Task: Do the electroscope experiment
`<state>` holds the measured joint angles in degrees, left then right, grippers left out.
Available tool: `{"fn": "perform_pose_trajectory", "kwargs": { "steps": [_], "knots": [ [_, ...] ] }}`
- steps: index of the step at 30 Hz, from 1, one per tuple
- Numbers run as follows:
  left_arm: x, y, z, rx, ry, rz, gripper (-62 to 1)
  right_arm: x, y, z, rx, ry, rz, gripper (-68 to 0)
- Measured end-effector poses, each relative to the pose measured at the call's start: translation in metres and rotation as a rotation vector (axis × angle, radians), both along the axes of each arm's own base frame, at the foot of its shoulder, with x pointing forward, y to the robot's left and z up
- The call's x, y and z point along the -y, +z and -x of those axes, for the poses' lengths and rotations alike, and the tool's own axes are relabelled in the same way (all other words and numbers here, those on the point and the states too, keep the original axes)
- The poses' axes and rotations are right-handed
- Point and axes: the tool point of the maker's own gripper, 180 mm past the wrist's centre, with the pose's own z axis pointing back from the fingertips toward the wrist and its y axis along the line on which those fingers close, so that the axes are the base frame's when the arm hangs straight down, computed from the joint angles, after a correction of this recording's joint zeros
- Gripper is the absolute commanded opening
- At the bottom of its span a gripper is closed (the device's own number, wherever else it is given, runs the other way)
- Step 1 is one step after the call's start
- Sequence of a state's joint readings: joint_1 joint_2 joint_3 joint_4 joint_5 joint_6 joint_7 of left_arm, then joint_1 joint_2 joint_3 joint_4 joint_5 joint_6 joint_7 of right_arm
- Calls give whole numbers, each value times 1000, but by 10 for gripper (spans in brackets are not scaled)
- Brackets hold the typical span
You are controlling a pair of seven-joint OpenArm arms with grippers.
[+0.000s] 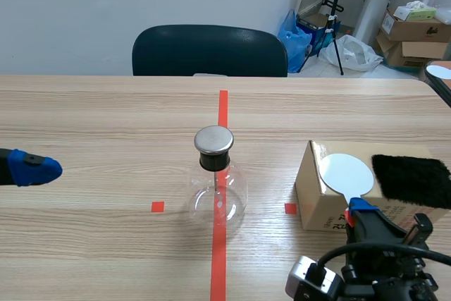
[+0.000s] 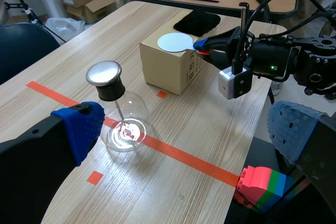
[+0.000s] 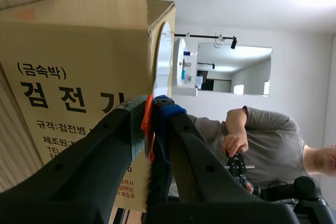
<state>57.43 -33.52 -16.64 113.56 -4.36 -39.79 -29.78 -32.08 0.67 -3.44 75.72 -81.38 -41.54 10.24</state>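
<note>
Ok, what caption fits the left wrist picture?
Open left gripper beside the glass electroscope; right gripper holds the white disc by its handle on the box.

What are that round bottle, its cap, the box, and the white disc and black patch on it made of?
Electroscope flask: probably clear glass; the red tape line shows through it. Cap: looks like brushed metal, dull grey sheen. Cardboard box: matte brown card with printed text. White disc: smooth, maybe plastic; unclear. Black patch: fuzzy, perhaps fur or felt.
</note>
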Motion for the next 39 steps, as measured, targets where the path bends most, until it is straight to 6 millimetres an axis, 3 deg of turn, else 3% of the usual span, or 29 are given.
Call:
{"fn": "perform_pose_trajectory", "kwargs": {
  "steps": [3,5,14,19,39],
  "knots": [
    [0,0,0,1,0,0,14,1,0,0,0,-5,-5,-648],
    [0,0,0,2,0,0,14,1,0,0,0,-5,-5,-587],
    [0,0,0,2,0,0,14,-2,0,0,0,1,-10,-171],
    [0,0,0,2,0,0,14,-2,0,0,0,1,-10,-1],
    [0,0,0,2,0,0,14,-2,0,0,0,1,-10,4]
  ]
}}
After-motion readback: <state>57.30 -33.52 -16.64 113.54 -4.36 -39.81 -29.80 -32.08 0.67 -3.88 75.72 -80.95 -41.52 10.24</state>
